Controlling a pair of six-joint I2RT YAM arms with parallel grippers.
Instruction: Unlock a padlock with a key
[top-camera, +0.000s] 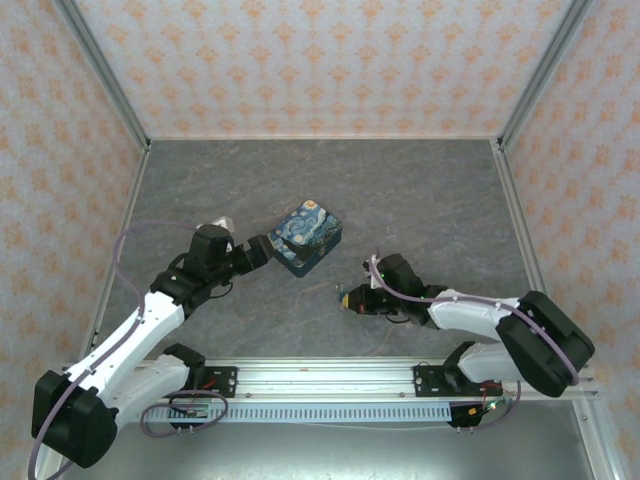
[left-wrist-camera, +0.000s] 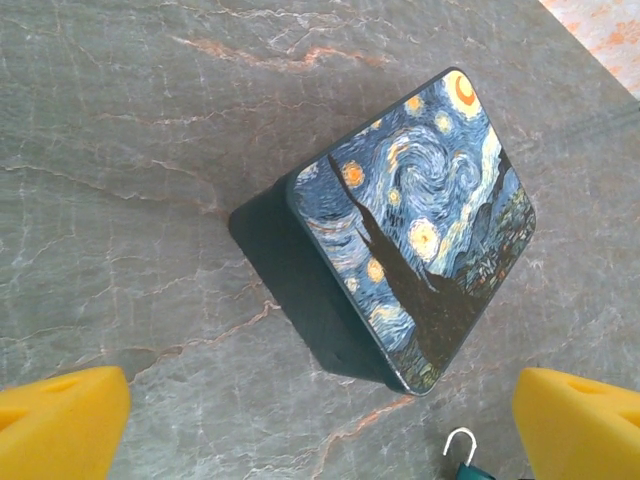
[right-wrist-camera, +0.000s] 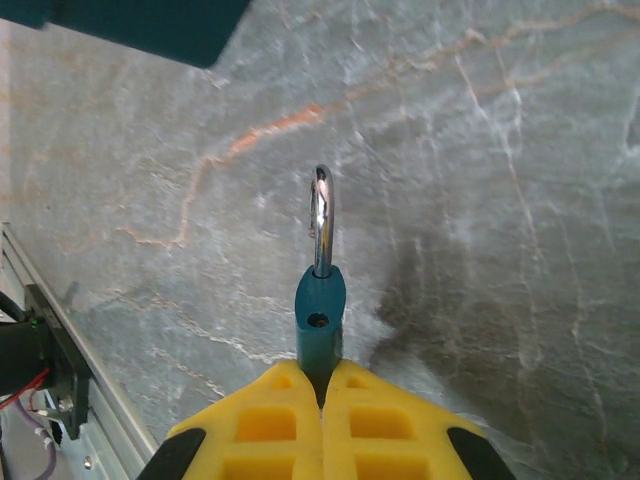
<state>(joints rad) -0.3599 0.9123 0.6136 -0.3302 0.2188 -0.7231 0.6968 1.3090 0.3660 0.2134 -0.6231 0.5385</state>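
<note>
The padlock (right-wrist-camera: 320, 315) has a teal body and silver shackle (right-wrist-camera: 321, 215); the tin (left-wrist-camera: 430, 220) is dark blue with yellow swirls — its sides plain deep teal. The table (left-wrist-camera: 130, 200) is grey marble veined white and orange. Walls (top-camera: 320, 60) carry a peach diamond print, and the left gripper (left-wrist-camera: 320, 430) and right gripper (right-wrist-camera: 322, 370) have yellow fingers.

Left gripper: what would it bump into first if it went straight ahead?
The left gripper would probably meet the blue swirl-painted tin first; it lies straight ahead, depth unclear.
</note>
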